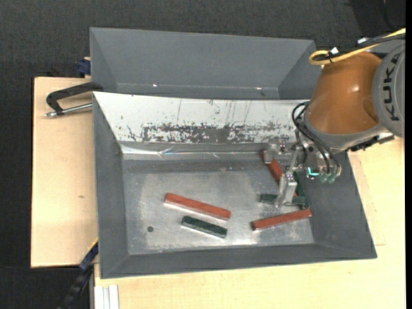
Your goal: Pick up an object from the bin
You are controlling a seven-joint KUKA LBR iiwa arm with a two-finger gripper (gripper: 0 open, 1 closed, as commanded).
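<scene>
Arm: it comes in from the right, its orange cover (341, 98) hanging above the bin's right back corner.
Gripper: the gripper (285, 197) is down low in the right part of the bin (108, 192), close to the floor, pointing down and leaning a touch left.
Gripper's opening: I cannot tell how wide it stands, as the metal parts and cables at the wrist crowd together (the tip blends into what lies beneath it).
Gripper's load: nothing can be made out in its hold.
Nearest thing: a small dark green block (267, 198) lies on the floor just beside the gripper's tip, on its left; touching or a hair apart, I cannot say.
Other side: a second dark green bit (300, 203) peeks out just right of the tip, partly hidden.
In front: a red bar (280, 220) lies flat just in front of the gripper, tilted slightly, its right end nearer the back of the bin.
Behind: a short red piece (275, 170) sits up near the back wall, just beside the gripper's body; whether it is loose I cannot tell.
Middle of the floor: a longer red bar (196, 206) lies slantwise, well apart from the gripper.
Beside it: a dark green bar (204, 226) lies just in front of that one, nearly parallel, the two close but apart.
</scene>
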